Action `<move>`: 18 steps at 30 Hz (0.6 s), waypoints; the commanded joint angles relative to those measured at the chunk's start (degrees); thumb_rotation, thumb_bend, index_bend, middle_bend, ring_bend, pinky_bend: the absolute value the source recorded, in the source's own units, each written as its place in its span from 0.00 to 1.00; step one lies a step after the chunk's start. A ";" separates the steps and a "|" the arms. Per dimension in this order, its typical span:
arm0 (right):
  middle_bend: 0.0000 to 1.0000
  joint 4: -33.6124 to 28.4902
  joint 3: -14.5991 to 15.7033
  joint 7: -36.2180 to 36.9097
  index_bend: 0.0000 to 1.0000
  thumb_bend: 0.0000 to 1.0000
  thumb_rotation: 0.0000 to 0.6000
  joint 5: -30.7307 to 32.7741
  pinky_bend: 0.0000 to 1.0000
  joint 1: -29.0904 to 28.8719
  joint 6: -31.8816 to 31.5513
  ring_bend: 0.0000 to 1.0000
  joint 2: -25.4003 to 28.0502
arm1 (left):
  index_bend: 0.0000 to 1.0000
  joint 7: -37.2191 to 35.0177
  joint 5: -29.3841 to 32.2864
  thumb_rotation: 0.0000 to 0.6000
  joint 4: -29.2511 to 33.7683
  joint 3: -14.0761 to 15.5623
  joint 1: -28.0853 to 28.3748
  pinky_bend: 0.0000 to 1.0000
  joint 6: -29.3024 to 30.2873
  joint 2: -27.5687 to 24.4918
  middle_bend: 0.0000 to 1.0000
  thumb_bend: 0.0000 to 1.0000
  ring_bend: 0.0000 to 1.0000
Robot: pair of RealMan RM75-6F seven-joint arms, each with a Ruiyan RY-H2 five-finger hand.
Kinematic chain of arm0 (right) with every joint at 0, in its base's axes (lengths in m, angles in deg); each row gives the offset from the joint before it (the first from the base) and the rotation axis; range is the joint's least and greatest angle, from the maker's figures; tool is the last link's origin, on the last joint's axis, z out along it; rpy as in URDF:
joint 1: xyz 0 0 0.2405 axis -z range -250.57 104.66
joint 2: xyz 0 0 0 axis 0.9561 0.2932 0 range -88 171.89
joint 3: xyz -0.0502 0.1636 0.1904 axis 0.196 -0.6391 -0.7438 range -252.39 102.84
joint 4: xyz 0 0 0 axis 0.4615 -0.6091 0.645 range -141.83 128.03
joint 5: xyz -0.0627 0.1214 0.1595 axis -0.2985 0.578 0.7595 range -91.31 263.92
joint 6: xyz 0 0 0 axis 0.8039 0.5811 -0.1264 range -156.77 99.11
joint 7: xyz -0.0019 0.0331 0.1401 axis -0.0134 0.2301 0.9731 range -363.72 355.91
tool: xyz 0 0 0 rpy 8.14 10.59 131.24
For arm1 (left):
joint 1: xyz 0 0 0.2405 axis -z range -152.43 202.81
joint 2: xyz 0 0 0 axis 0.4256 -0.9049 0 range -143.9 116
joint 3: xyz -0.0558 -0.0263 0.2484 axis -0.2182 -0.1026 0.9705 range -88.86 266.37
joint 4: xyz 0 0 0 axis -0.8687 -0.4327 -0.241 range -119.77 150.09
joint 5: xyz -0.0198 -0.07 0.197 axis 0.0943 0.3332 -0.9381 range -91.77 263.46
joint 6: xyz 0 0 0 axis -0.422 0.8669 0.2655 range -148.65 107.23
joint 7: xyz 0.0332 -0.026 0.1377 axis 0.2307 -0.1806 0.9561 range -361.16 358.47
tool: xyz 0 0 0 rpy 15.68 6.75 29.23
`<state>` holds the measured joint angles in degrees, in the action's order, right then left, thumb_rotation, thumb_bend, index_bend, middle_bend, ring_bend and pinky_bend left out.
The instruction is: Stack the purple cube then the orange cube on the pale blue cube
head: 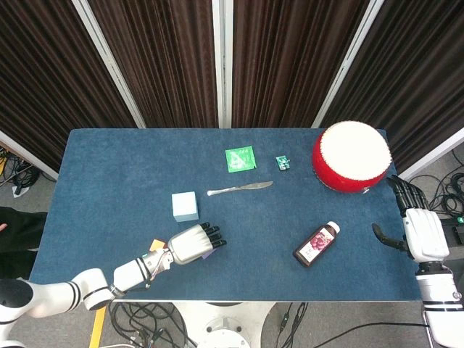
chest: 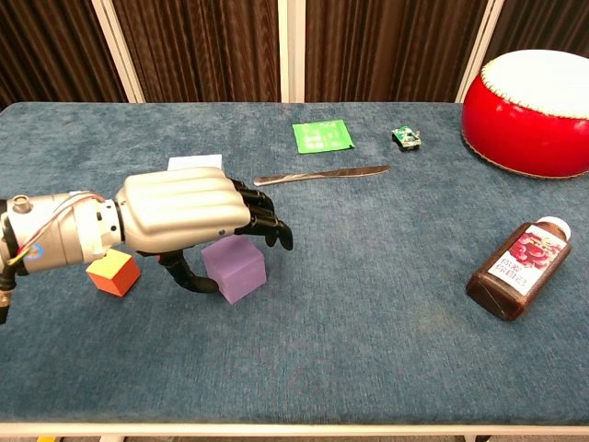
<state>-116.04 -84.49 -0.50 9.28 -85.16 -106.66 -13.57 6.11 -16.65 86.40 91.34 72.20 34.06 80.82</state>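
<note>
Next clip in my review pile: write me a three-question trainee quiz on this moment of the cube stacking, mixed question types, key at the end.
1. True or false: the purple cube already sits on the pale blue cube.
2. Multiple choice: what lies nearest the left hand?
A. the dark bottle
B. the purple cube
C. the red drum
3. Fill in: the orange cube rests on the ____ beside the left wrist.

Key
1. False; both cubes rest apart on the table.
2. B; the hand hovers over it, thumb beside it, though a firm grip cannot be confirmed.
3. table

The right hand waits open at the table's right edge, holding nothing.
</note>
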 commanded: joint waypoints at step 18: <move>0.03 0.04 -0.11 0.27 0.00 0.22 1.00 0.15 0.00 -0.03 0.18 0.00 0.07 | 0.35 2.47 0.28 1.00 2.38 1.52 -0.60 0.36 3.20 -2.24 0.52 0.31 0.28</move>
<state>-116.00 -84.60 -0.23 9.43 -85.19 -106.48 -13.50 8.12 -16.12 88.10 92.51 71.84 36.80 79.24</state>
